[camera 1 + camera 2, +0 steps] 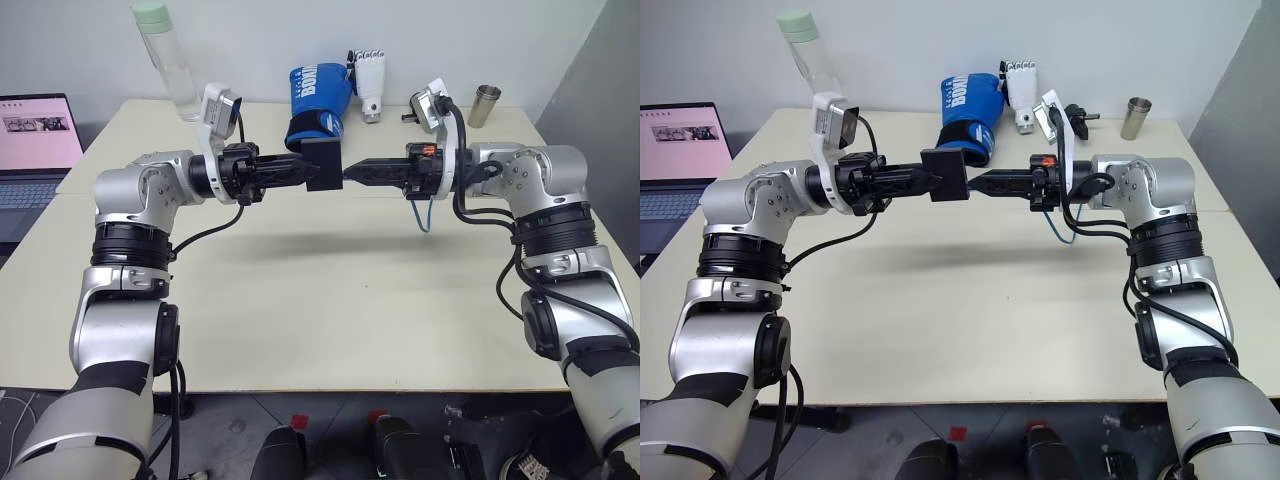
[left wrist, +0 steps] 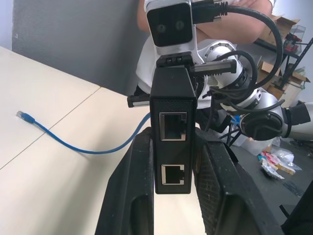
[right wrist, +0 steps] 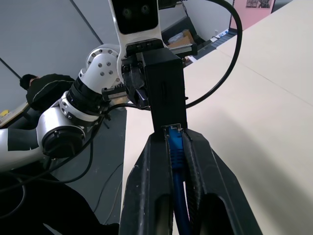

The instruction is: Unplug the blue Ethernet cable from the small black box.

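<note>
Both pincers clamped, box and plug held mid-air, ready to pull apart.

Right pincer [image 3: 178,142] is closed on the blue Ethernet cable [image 3: 177,152] right at its plug, fingertips just short of the small black box [image 3: 166,88], so a pull should load the connector, not the cord. Left pincer [image 2: 176,147] is clamped on the box's sides from the opposite end, leaving its two ports facing out, likely as the anchor. The pincers point at each other, level, above the bench [image 1: 330,300]. Slack cable drops behind the right pincer and trails across the bench, free plug lying well clear. Plug looks still seated. Beyond: blue boxing glove [image 1: 318,100], bottle [image 1: 165,55], metal cup [image 1: 485,105].
</note>
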Robot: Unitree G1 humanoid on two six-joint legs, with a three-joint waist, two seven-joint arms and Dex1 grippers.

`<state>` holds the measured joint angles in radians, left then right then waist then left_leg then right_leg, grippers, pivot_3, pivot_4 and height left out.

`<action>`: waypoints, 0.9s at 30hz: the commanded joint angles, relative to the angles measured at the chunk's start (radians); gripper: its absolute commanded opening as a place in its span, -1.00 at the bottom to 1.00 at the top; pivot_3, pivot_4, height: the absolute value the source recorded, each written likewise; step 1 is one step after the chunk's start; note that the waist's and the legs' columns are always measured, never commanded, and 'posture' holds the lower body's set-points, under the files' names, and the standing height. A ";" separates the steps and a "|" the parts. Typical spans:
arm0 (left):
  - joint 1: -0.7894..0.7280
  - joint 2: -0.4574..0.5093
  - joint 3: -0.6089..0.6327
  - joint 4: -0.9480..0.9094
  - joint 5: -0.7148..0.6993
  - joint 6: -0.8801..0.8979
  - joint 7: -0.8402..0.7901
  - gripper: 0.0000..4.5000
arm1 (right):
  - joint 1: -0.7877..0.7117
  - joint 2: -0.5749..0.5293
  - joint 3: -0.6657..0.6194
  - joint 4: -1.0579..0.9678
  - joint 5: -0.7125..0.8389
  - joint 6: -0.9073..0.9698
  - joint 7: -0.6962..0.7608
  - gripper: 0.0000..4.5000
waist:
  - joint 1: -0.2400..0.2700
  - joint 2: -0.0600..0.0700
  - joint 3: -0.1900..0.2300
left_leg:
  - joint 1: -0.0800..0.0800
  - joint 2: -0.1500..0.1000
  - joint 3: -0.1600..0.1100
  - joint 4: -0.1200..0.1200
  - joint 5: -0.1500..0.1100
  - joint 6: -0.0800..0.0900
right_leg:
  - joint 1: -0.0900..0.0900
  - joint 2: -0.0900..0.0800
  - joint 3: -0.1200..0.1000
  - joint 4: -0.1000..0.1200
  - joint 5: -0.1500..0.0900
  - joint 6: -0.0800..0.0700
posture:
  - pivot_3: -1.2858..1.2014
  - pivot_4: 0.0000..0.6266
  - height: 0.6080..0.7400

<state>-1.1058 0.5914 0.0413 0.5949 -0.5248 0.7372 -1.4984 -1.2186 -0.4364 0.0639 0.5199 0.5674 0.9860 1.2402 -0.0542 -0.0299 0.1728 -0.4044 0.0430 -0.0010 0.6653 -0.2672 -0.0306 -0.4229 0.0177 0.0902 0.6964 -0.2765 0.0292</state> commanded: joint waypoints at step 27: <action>-0.031 -0.006 0.001 -0.021 -0.005 -0.015 -0.010 -0.65 | -0.003 -0.032 0.041 -0.051 -0.057 -0.062 0.055 -0.11 | -0.001 0.000 0.000 | 0.000 0.000 0.000 0.000 0.000 0.000 | 0.000 0.000 0.000 0.000 0.000 0.000 | 0.03 -0.52 1.00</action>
<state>-1.1063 0.5848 0.0353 0.5936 -0.5247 0.7333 -1.4991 -1.2052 -0.4624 0.1049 0.4891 0.5171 0.9607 1.2799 -0.0549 -0.0298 0.1729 -0.4044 0.0430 -0.0009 0.6652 -0.2672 -0.0306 -0.4229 0.0177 0.0902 0.6963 -0.2765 0.0293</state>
